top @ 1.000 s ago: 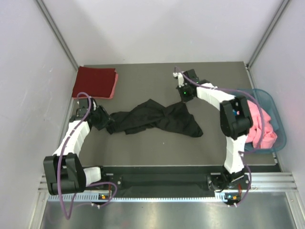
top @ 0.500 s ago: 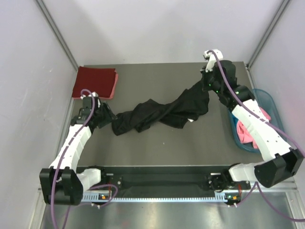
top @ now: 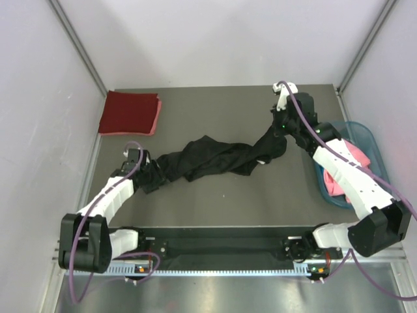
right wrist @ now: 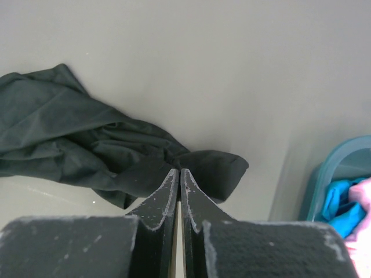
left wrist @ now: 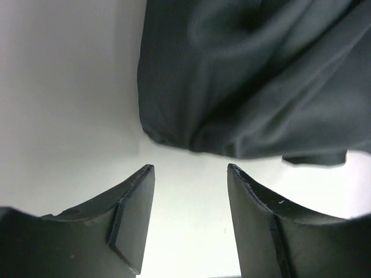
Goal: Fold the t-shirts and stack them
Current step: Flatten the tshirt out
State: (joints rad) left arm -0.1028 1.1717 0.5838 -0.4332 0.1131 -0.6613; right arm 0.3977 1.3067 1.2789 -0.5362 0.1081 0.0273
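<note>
We see a dark grey table that stands inside a small booth with plain pale walls, and slanted metal profiles run up in its two far corners. A metal rail runs along the near edge and carries both arm bases. The black t-shirt lies crumpled in a long twisted band across the middle of the table, from near the left edge towards the far right corner. The right gripper has its fingers closed tight together, and a bunched fold of the black t-shirt is pinched at their tips. The left gripper is at the left end of the band with its fingers apart. Nothing is between them, only bare table, and the hem of the black t-shirt lies just beyond the tips. In the far left corner a dark red t-shirt lies folded flat on a pink cloth, of which we see only a narrow edge. At the right edge of the table a teal plastic basket holds pink clothes and a blue cloth.
</note>
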